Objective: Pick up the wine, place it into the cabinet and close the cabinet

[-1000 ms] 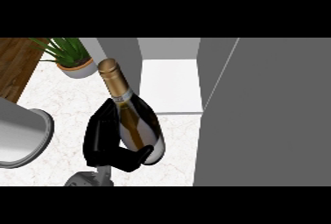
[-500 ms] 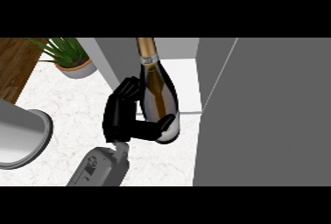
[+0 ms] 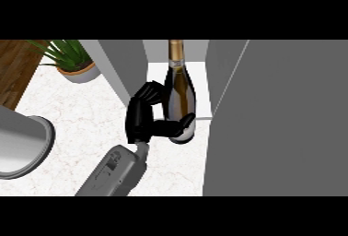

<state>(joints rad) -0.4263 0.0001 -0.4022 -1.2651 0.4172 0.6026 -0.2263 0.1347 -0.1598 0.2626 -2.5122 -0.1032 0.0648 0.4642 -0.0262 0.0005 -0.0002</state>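
Head view shows my left hand (image 3: 146, 117) wrapped round the wine bottle (image 3: 179, 92). My fingers (image 3: 145, 94) curl along its left flank and my thumb (image 3: 178, 128) crosses it near the base, so I am grasping it. The bottle's gold-foiled neck points up in front of the opening of the cabinet (image 3: 125, 64), between the grey side wall and the wide grey door (image 3: 285, 120) standing open at the right. Its base sits about at the cabinet's front lip, over the pale marbled bench (image 3: 75, 120). My right hand does not show. I judge the step to be the placing. To do it well I should carry the bottle straight in, upright, keep its shoulder off the door's edge close on the right, bring the base fully past the lip onto the white floor inside, and only then let go and draw clear before swinging the door. A potted plant (image 3: 71, 62) stands well to the left, out of the way. I can read no brand, label or other writing on the dark bottle.
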